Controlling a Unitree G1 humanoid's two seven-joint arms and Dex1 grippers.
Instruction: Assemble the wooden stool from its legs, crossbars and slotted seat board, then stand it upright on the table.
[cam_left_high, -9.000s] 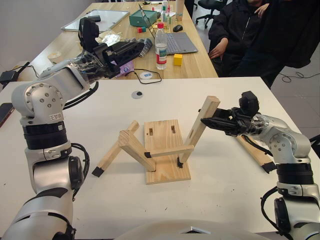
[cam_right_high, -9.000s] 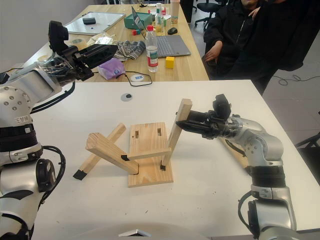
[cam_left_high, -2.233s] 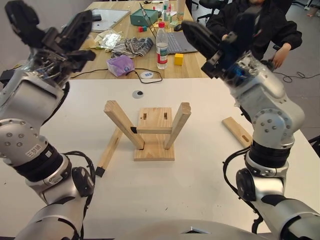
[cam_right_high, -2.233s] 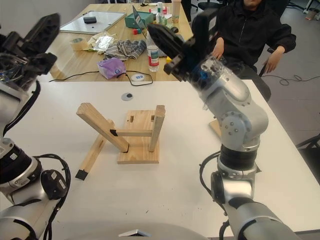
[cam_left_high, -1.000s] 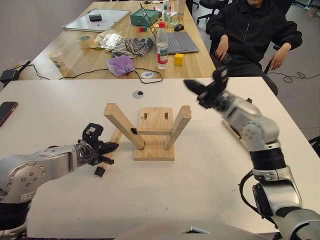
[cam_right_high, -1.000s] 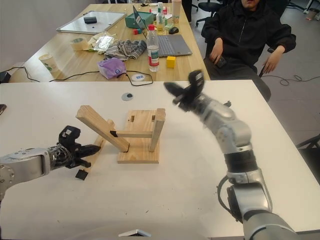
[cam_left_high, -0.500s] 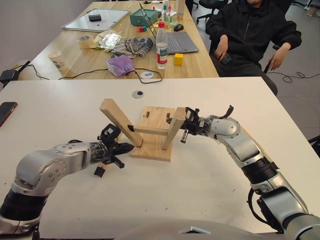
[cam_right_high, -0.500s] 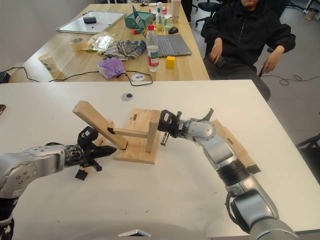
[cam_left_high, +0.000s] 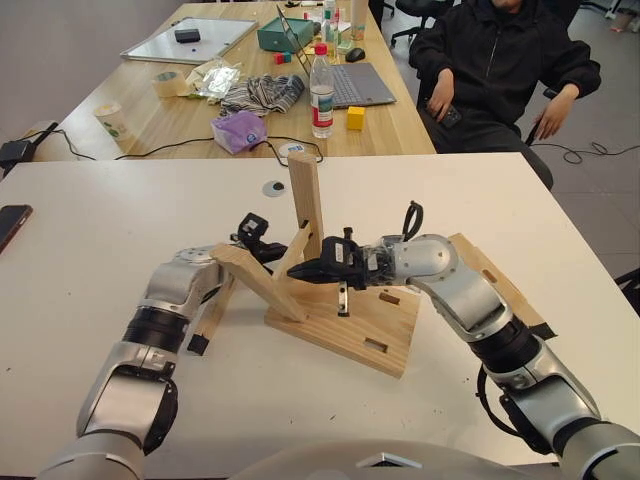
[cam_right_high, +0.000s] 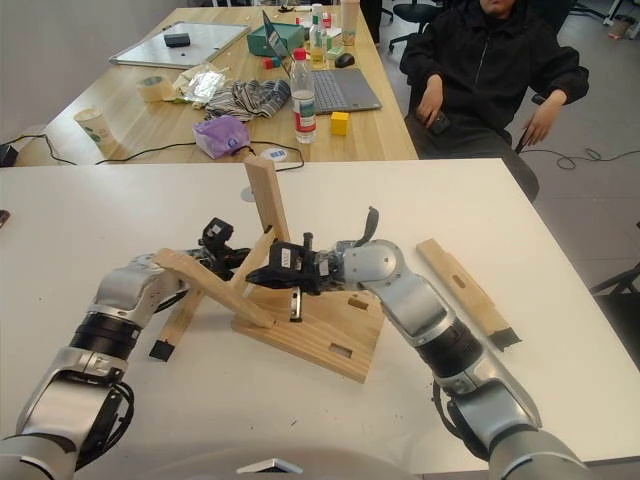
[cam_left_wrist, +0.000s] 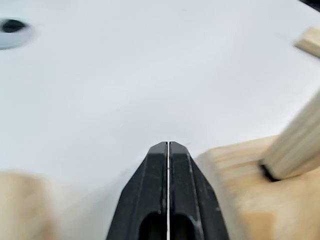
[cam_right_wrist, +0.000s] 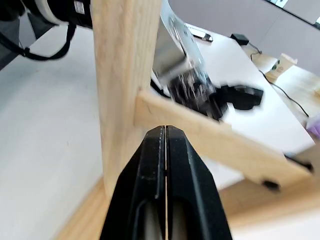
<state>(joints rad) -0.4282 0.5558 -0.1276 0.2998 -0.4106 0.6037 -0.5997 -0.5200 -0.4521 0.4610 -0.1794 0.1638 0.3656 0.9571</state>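
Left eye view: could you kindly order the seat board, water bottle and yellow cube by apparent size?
1. seat board
2. water bottle
3. yellow cube
The latter two stand farther from the camera.

Both arms bend inward, forearms low, tips nearly meeting. The left gripper (cam_left_wrist: 168, 146) has its fingers pressed flat together, and so has the right gripper (cam_right_wrist: 165, 131).

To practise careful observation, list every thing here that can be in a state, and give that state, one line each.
Left hand: shut, empty.
Right hand: shut, empty, tips at the crossbar.
Seat board: lying face down, two slots empty.
Leg frame: tilted, resting on the seat board.
Loose leg, robot's left: lying flat.
Loose leg, robot's right: lying flat.
Bottle: upright, capped.
Laptop: open.
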